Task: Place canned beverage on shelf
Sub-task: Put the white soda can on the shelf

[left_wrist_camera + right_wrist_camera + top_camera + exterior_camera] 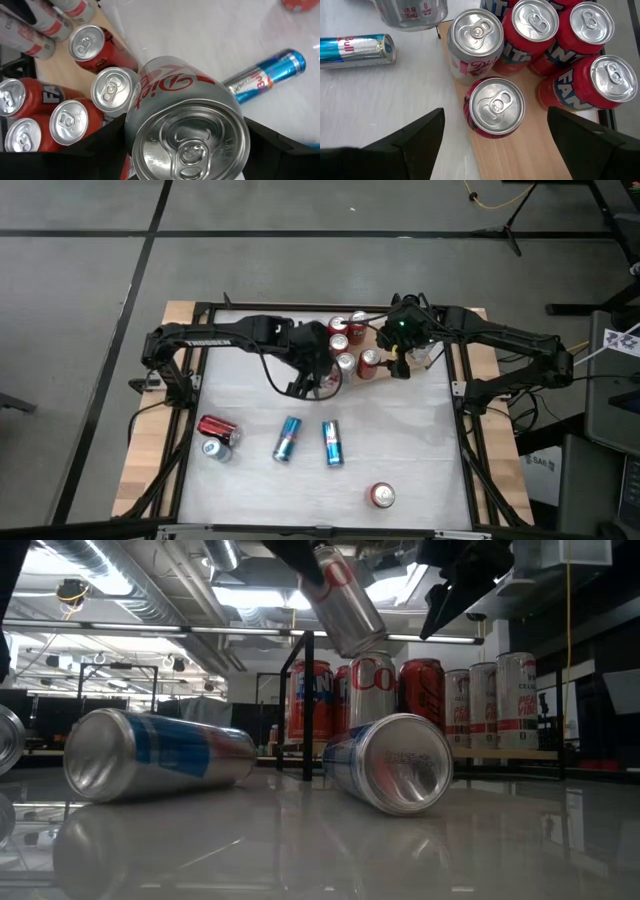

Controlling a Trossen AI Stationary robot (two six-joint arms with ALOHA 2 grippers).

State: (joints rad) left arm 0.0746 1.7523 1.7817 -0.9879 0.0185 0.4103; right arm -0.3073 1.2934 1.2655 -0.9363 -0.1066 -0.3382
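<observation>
My left gripper (pixel 185 135) is shut on a silver Diet Coke can (pixel 187 125) and hangs just in front of the shelf (pixel 75 70), a light wooden board at the table's far middle. Several red and silver cans (pixel 345 335) stand upright on the board. In the low view the held can (pixel 345 600) floats tilted above the standing cans. My right gripper (pixel 492 145) is open and hovers above a red can (pixel 495 107) at the shelf's near edge (pixel 520 160), touching nothing. My left gripper pinches the silver can's side wall just below its top rim (pixel 135 125) between its two fingers, one on each side. The fingers come slanting down from above and lie along the can, whose top faces the wrist. The can is lifted clear and tilted.
Two blue cans (pixel 288 438) (pixel 332 442) lie on the white table's middle. A red can (pixel 218 428) and a silver one (pixel 215 448) lie at the near left. A red can (pixel 382 496) stands at the near right.
</observation>
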